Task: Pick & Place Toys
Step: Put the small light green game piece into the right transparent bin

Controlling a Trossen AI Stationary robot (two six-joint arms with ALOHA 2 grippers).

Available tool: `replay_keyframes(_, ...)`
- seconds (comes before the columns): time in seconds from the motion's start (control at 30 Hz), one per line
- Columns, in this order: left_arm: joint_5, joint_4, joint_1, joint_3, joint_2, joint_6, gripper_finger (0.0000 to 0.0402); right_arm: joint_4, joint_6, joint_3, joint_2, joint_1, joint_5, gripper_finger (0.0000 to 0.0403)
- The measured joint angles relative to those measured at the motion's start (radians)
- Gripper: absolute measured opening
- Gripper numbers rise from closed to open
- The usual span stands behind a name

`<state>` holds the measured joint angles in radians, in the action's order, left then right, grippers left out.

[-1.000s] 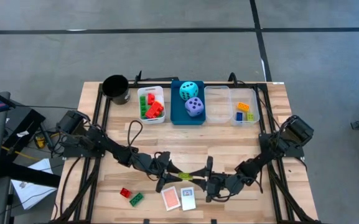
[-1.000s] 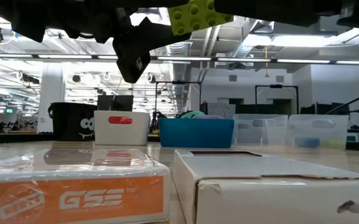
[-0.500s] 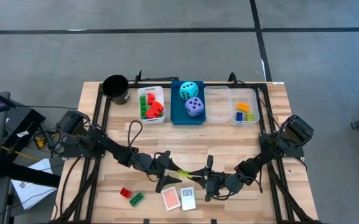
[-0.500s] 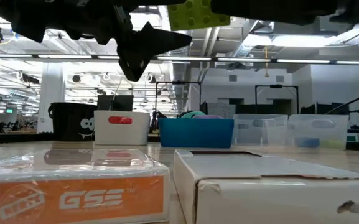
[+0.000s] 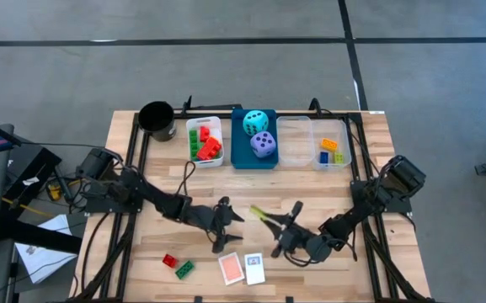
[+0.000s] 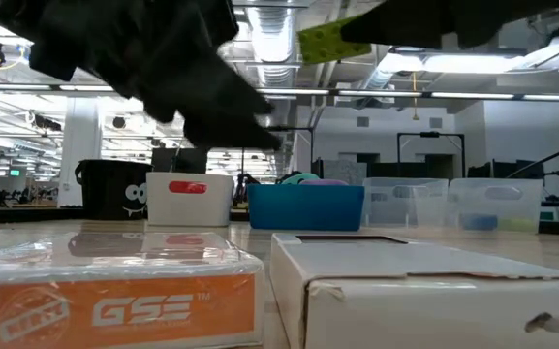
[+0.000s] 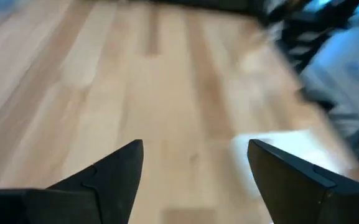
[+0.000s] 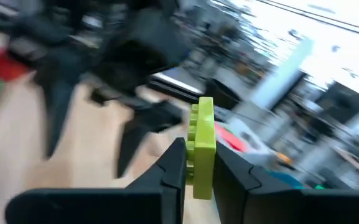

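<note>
2 dice (image 5: 257, 132), 2 card boxes, 4 bins (image 5: 204, 156), 1 cup (image 5: 157, 119).

Seen from above, the wooden counter (image 5: 158, 181) carries a black cup (image 5: 157, 119) at the far left. Beside it runs a row of bins: a white bin (image 5: 204, 141) with red and green bricks, a blue bin (image 5: 253, 155) with a cyan die (image 5: 255, 122) and a purple die (image 5: 263, 145), and two clear bins (image 5: 294, 143), the right one with small bricks. The left gripper (image 5: 224, 225) spreads open mid-counter. The right gripper (image 5: 269, 220) pinches a lime brick (image 5: 258, 213). Near the front edge lie a red brick (image 5: 169, 260), a green brick (image 5: 184, 268) and two card boxes.
</note>
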<state>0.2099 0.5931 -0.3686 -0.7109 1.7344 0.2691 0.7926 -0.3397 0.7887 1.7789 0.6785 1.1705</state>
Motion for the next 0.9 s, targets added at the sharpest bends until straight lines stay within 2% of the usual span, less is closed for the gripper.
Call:
replay_keyframes(0.2,0.104,-0.101,0.024,0.0,0.0,0.004,0.0267,-0.003,-0.022,0.0,-0.052,-0.008,0.202,0.0051)
replay_keyframes(0.33,0.117,-0.098,0.03,0.0,0.0,0.005,0.0257,-0.066,0.005,-0.012,-0.131,-0.038,0.218,0.0051)
replay_keyframes(0.4,0.117,-0.099,0.029,0.0,0.0,0.005,0.0252,-0.166,0.068,-0.022,-0.19,-0.067,0.216,0.0051)
replay_keyframes(0.5,0.117,-0.101,0.027,0.0,0.0,0.006,0.0246,-0.421,0.267,-0.023,-0.299,-0.146,0.116,0.0051)
replay_keyframes(0.63,0.118,-0.108,0.027,0.0,0.0,0.008,0.0239,-0.85,0.636,-0.023,-0.467,-0.331,-0.198,0.0051)
replay_keyframes(0.67,0.118,-0.108,0.027,0.0,0.0,0.008,0.0238,-0.96,0.705,-0.024,-0.497,-0.376,-0.241,0.0051)
replay_keyframes(0.73,0.118,-0.108,0.027,0.0,0.0,0.008,0.0235,-1.144,0.802,-0.024,-0.546,-0.442,-0.225,0.0051)
replay_keyframes(0.9,0.12,-0.107,0.027,0.0,0.0,0.008,0.0228,-1.526,0.992,-0.024,-0.638,-0.509,-0.087,0.0051)
